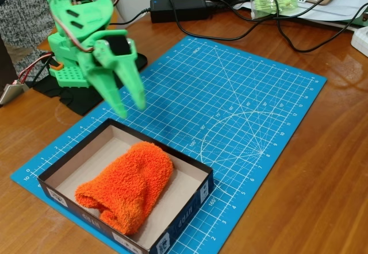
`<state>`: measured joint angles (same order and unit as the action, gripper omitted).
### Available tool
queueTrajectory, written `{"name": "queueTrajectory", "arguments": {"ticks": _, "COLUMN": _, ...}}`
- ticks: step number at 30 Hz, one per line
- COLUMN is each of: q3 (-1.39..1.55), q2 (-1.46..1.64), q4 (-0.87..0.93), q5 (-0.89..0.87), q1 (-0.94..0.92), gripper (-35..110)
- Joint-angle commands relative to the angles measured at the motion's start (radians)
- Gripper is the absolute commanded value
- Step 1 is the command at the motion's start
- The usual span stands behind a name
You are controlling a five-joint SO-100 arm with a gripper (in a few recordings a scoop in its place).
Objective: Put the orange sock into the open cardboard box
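Green plastic forms the gripper [129,104], which hangs above the far rim of the open cardboard box [198,191] with its two fingers slightly parted and nothing between them. The orange sock [129,188] lies inside the box on the pale floor. The box's near corner is cut off by the picture's lower edge. A blue cutting mat [241,110] lies beneath.
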<state>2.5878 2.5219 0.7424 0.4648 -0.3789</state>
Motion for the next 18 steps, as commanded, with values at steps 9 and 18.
{"name": "queueTrajectory", "arguments": {"ticks": 9, "q3": 0.301, "q2": 0.787, "q4": 0.431, "q5": -0.515, "q1": 0.238, "gripper": 5}}
{"name": "queueTrajectory", "arguments": {"ticks": 18, "q3": 0.451, "q2": 0.853, "q4": 0.42, "q5": -0.505, "q1": 0.196, "gripper": 3}}
